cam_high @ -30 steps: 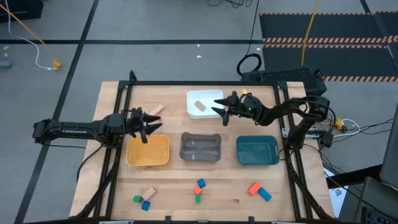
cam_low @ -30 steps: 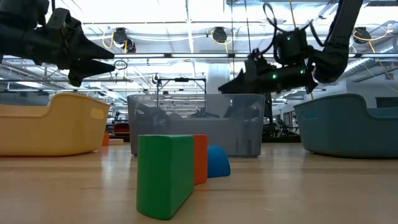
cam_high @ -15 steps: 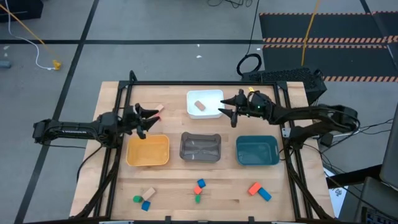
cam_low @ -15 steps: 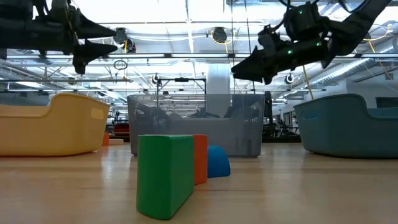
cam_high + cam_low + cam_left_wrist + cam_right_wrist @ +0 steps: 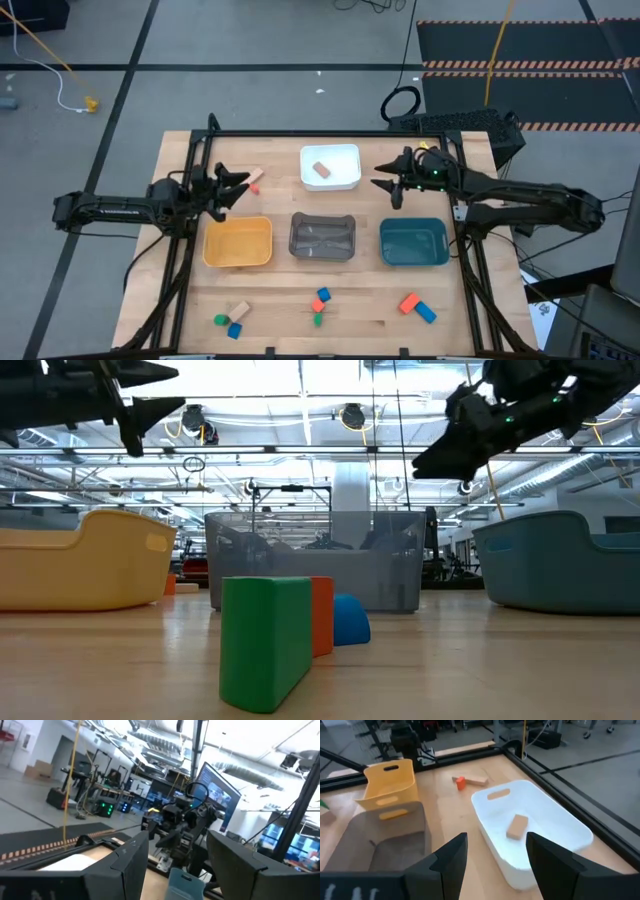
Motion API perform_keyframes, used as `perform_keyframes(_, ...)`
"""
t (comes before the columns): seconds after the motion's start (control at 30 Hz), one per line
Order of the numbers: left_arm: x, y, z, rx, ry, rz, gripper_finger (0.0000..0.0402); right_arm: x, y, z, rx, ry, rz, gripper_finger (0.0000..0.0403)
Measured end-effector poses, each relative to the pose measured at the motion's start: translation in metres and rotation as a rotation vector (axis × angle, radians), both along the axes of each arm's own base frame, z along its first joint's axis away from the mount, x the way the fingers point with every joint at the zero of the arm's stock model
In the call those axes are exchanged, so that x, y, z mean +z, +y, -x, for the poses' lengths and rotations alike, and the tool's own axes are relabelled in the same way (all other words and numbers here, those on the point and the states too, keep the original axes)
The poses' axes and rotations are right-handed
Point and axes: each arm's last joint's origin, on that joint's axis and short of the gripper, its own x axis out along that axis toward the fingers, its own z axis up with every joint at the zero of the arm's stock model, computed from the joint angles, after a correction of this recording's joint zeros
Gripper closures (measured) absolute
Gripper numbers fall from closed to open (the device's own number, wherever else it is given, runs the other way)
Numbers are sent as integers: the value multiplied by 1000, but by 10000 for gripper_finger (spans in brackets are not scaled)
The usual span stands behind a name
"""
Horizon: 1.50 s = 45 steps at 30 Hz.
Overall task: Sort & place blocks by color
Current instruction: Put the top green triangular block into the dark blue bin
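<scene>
One tan block (image 5: 321, 169) lies in the white tray (image 5: 345, 181). A tan and a red block (image 5: 254, 178) lie on the table at the far left. Several red, blue, green and tan blocks sit near the front edge: a left group (image 5: 231, 320), a middle group (image 5: 319, 306) and a right group (image 5: 417, 307). In the low view the green block (image 5: 265, 642) stands closest. My left gripper (image 5: 238, 188) hovers open above the yellow tray's far edge. My right gripper (image 5: 383, 186) hovers open to the right of the white tray. Neither holds anything.
The yellow tray (image 5: 238, 243), grey tray (image 5: 322, 237) and teal tray (image 5: 413, 243) stand in a row across the table's middle. A black frame (image 5: 320, 134) runs along the far edge and down both sides. Bare wood lies between the tray row and the front blocks.
My right gripper has risen and drawn back from above the white tray toward the table's right edge, staying open. My left gripper has tipped its fingers upward and risen a little. The tan block stays in the white tray.
</scene>
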Motion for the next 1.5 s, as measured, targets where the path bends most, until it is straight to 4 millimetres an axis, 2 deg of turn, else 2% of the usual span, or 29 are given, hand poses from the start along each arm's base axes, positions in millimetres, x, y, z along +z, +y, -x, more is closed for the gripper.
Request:
perform_keyframes(0.33,-3,0,-9,-76,-33,212,202,-6,4,22,-170,167,2,209)
perform_keyframes(0.43,-1,-2,-12,-150,-57,189,202,-9,4,23,-179,200,-4,209)
perform_keyframes(0.57,1,-8,-17,-293,-60,46,202,-9,4,23,-186,200,-20,209)
perform_keyframes(0.63,1,-10,-19,-301,-61,35,202,-2,3,23,-188,207,-26,209)
perform_keyframes(0.77,-3,-11,-24,-282,-37,-56,202,24,3,21,-188,170,-13,209)
perform_keyframes(0.9,-6,-9,-28,-244,-22,-6,202,36,2,20,-191,150,-5,209)
perform_keyframes(1.03,-6,0,-28,-75,-41,92,202,27,-1,25,-274,231,-90,209)
perform_keyframes(1.13,-6,4,-27,-26,-42,77,202,15,-5,30,-398,350,-119,209)
perform_keyframes(1.23,-6,3,-27,-79,-39,68,202,5,-9,34,-489,453,-158,209)
perform_keyframes(1.5,-6,-7,-28,-176,-30,51,202,-25,-25,39,-739,615,-423,209)
